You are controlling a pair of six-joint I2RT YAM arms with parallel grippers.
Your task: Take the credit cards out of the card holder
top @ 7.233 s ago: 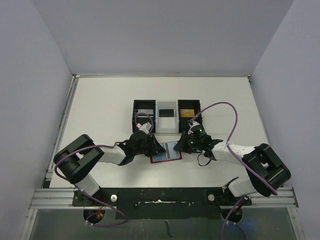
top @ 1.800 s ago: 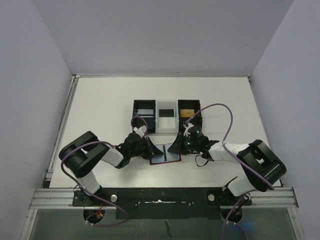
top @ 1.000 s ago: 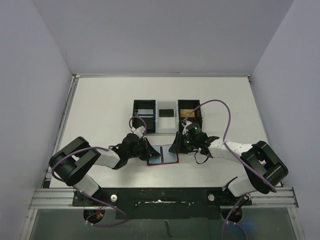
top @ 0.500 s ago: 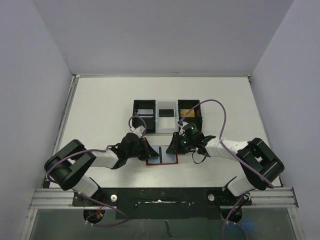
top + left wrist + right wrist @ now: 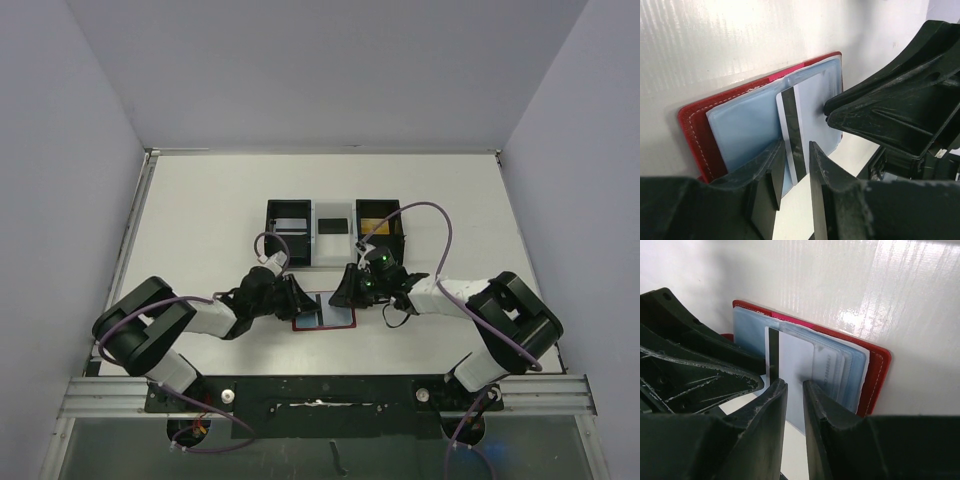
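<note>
Left hand [image 5: 796, 150] has parted; its wrist view reveals a card [image 5: 790, 117] between.

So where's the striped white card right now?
The white card sticks out of the open red card holder; in the top view that sits mid-table between the left gripper and right gripper, just below the tray.

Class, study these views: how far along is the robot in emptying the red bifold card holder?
Done: a gold card and a black card lie in the black-and-white tray. In hand: a white card with a black stripe sticks partway out of the open red bifold card holder, between the parted fingers of the left hand and right hand. Left: another card sits pocketed.
</note>
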